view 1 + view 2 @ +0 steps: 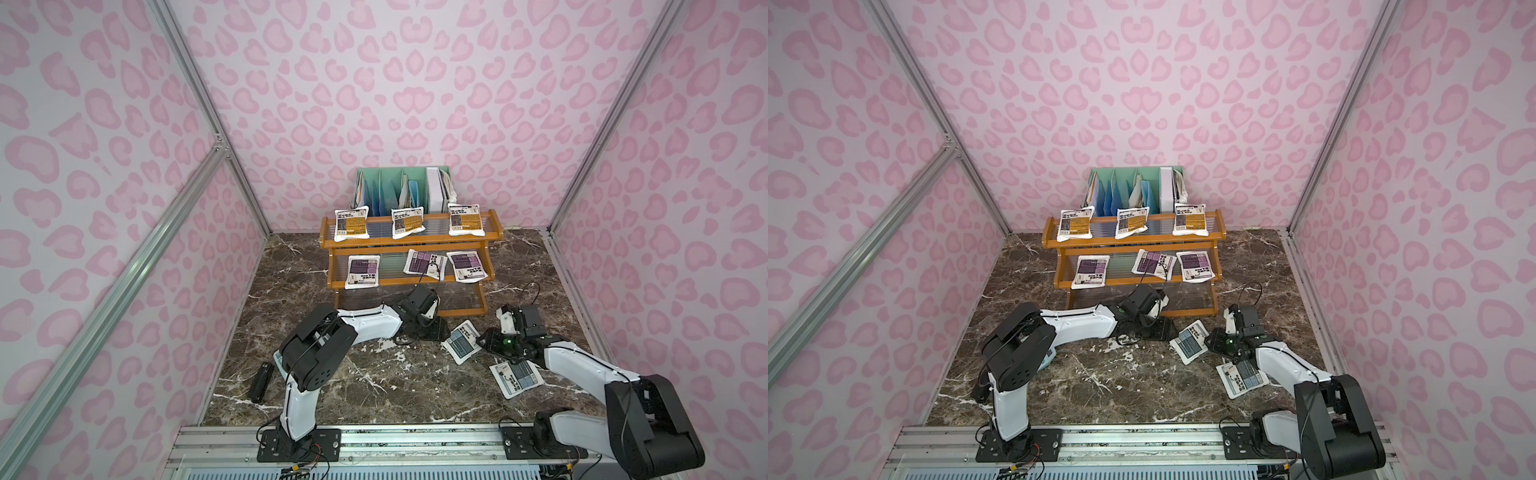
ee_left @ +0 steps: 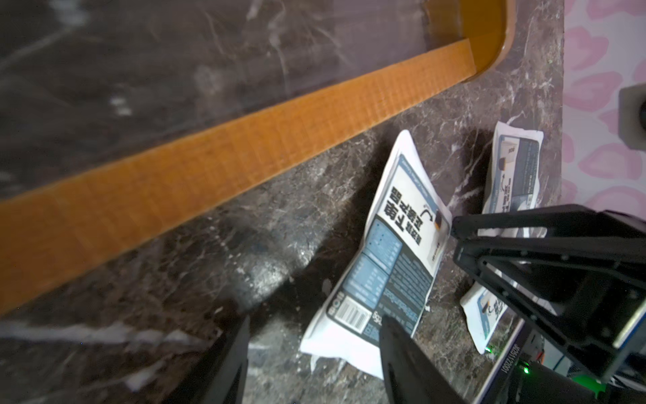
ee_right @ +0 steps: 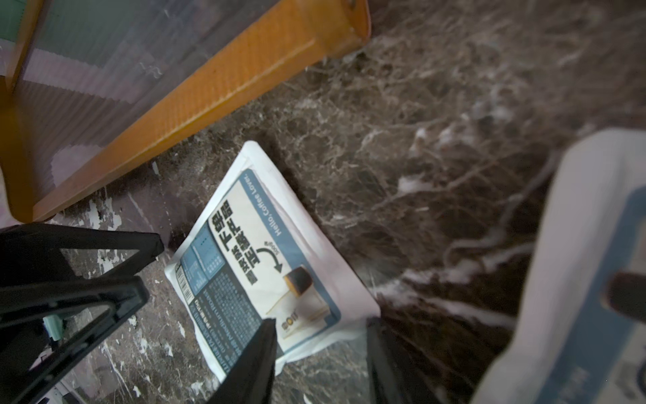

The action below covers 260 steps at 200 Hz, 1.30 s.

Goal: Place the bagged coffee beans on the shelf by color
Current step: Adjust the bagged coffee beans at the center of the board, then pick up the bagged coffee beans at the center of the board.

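The wooden shelf (image 1: 409, 242) holds three orange pouches (image 1: 351, 224) on its top tier and three purple ones (image 1: 424, 262) on the middle tier. Its bottom tier (image 1: 461, 300) carries none. A grey-blue pouch (image 1: 461, 341) lies flat on the table in front of the shelf, with another (image 1: 516, 378) nearer the front. In the left wrist view a further one (image 2: 514, 175) lies beyond the right arm. My left gripper (image 2: 314, 335) is open at one corner of the middle pouch (image 2: 384, 252). My right gripper (image 3: 321, 328) is open at the opposite corner of that pouch (image 3: 262, 252).
A mint-green file organizer (image 1: 403, 187) with papers stands behind the shelf. A black flat object (image 1: 260, 382) lies near the table's left edge. A light-blue item (image 1: 1048, 357) peeks out beneath the left arm. The shelf's bottom rail (image 2: 209, 168) runs close by both grippers.
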Each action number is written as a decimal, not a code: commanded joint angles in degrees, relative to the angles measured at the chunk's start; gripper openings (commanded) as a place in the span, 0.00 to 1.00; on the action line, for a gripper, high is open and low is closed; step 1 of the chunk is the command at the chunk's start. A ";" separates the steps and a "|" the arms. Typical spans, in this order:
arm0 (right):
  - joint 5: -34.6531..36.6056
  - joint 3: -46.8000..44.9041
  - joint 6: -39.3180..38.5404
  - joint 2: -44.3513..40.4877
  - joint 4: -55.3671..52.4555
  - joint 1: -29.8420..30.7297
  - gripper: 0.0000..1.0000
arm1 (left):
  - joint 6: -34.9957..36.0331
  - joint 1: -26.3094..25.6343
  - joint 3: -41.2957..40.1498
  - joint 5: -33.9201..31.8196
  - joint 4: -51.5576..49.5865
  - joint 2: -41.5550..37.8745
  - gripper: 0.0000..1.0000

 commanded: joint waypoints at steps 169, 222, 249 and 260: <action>2.75 6.50 6.92 7.07 5.99 11.02 0.44 | -1.69 -0.03 -5.06 8.59 8.56 1.16 0.06; 3.52 6.28 4.79 1.27 4.37 11.60 0.46 | -0.08 -0.02 -7.62 3.65 5.57 -4.04 0.00; 2.57 5.47 3.66 -3.54 3.97 11.53 0.50 | 0.51 0.07 -11.79 -3.27 2.69 -12.80 0.00; 0.76 4.70 3.77 -5.65 5.57 11.61 0.52 | -0.19 0.50 -13.18 -5.28 1.81 -16.57 0.00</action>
